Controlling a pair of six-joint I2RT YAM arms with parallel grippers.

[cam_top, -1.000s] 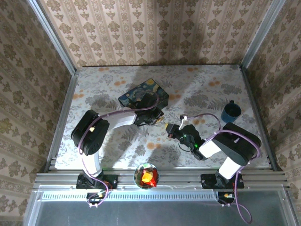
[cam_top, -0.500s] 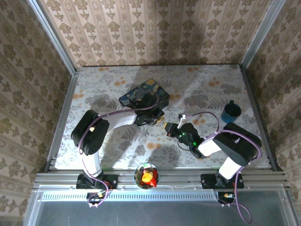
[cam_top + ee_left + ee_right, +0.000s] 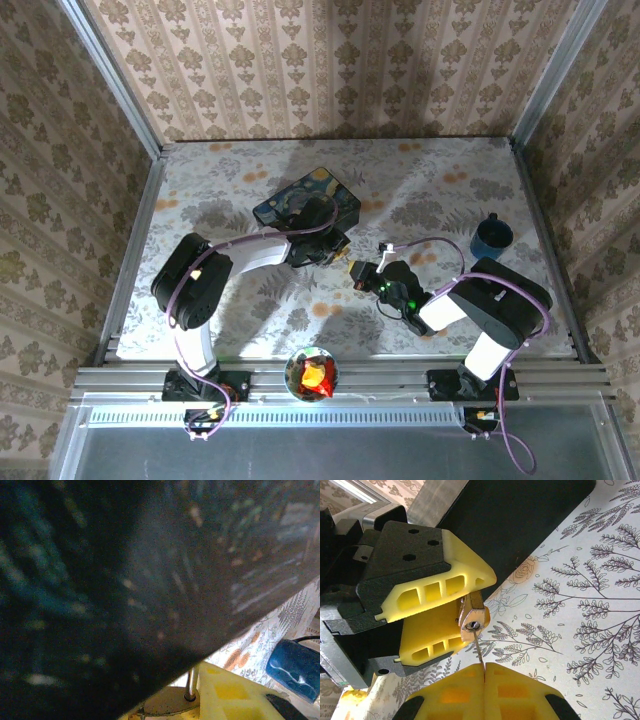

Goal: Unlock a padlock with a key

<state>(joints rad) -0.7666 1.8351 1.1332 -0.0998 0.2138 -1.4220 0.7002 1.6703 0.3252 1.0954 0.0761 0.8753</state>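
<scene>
R tool (image 3: 484, 670): yellow fingers closed tight on a thin metal blade, prob. the key (image 3: 478, 652), whose tip meets the keyhole of the padlock (image 3: 473, 616). L tool (image 3: 340, 256) grips the padlock body between its 2 yellow fingers (image 3: 445, 587), over the floral surface (image 3: 580, 610), keyhole end facing R tool. In L wrist view the pale shackle (image 3: 190, 682) runs into the brass body. Dark blue box (image 3: 305, 203) sits just behind L tool. Blue cup (image 3: 492, 237) stands well apart, to the right.
</scene>
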